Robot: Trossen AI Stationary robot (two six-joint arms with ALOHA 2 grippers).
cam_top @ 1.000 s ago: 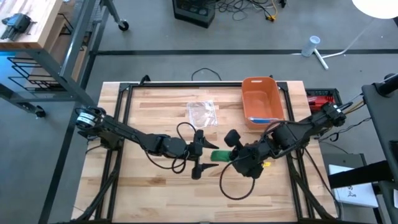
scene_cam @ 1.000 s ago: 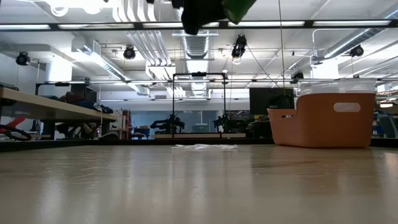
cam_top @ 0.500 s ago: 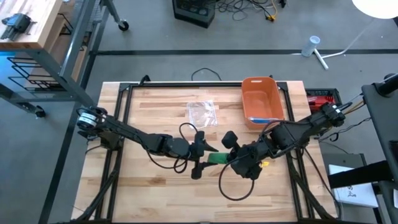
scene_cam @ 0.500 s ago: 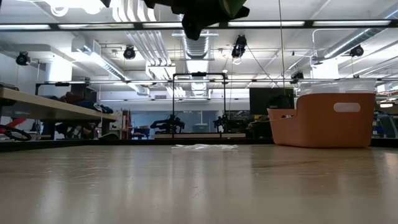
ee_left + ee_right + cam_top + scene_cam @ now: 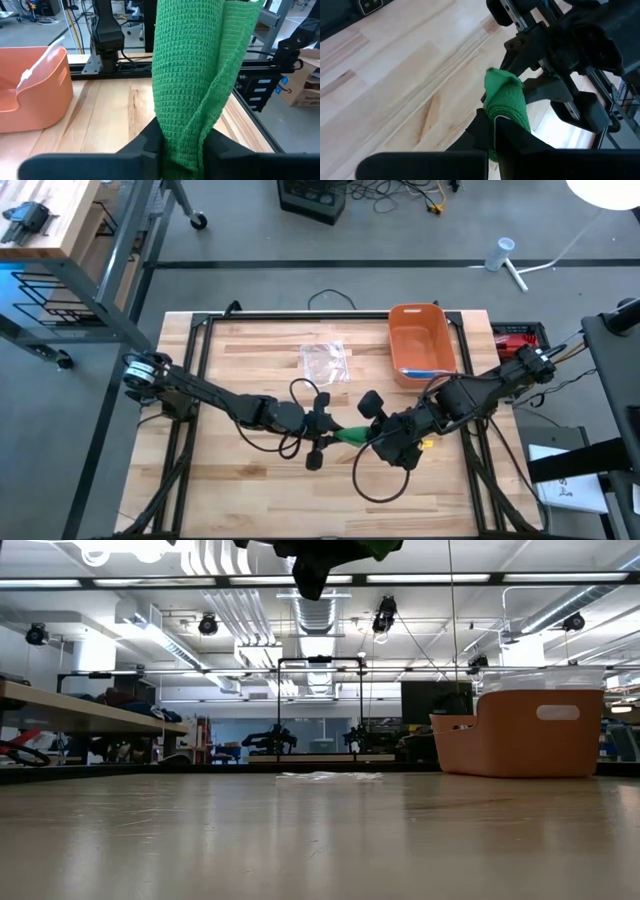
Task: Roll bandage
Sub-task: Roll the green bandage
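Green bandage [image 5: 349, 436] held in the air above the middle of the tabletop [image 5: 250, 490], stretched between both arms. Pinched at one end by the left gripper [image 5: 181, 150], fingers closed tight on the fabric; clamped at the other by the right gripper [image 5: 495, 135]. Probably kept taut for winding. Orange bin [image 5: 420, 340] well apart, contents hard to make out. Clear plastic wrapper [image 5: 324, 361] beside it.
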